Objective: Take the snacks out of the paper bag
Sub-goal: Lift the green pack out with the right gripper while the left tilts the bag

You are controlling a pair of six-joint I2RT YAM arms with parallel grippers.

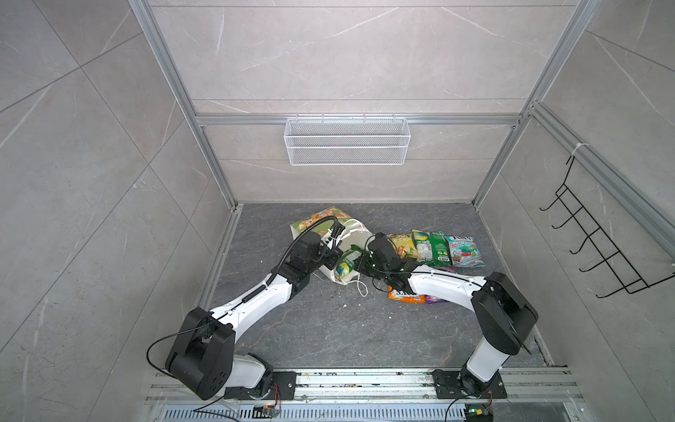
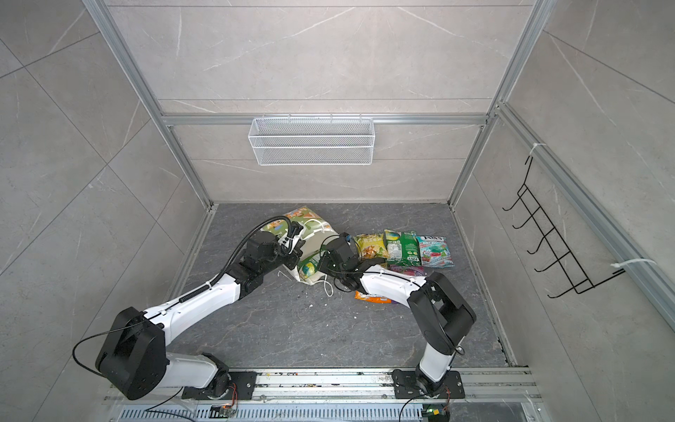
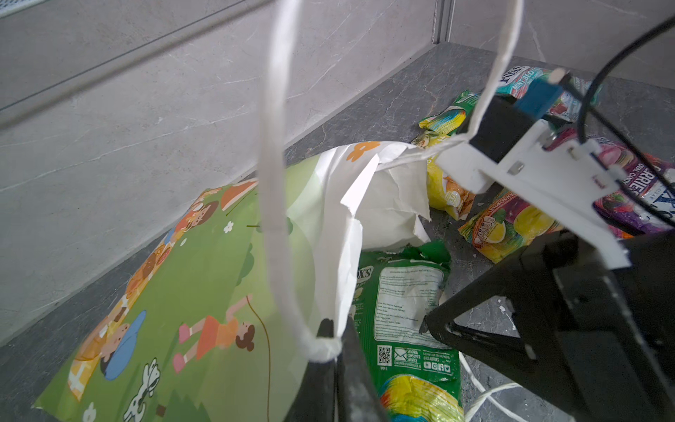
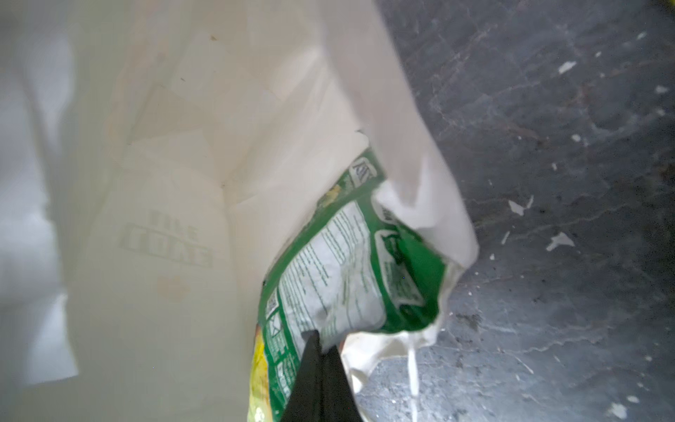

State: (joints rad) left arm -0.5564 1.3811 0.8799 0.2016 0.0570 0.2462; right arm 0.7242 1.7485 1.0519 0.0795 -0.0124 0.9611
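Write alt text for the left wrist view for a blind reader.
The left gripper, shut, holds the rim of a green cartoon-printed paper bag lying on its side. A green FOX'S packet sticks out of its mouth, the right gripper at it; more snack packets lie beyond.

Both top views look steeply down from above the near edge — wrist cameras sit close, sharing the paper bag (image 3: 204, 285).

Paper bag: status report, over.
Left gripper shut on paper bag rim. Right gripper shut on green packet, partly out. Torn rim flap overlaps it.
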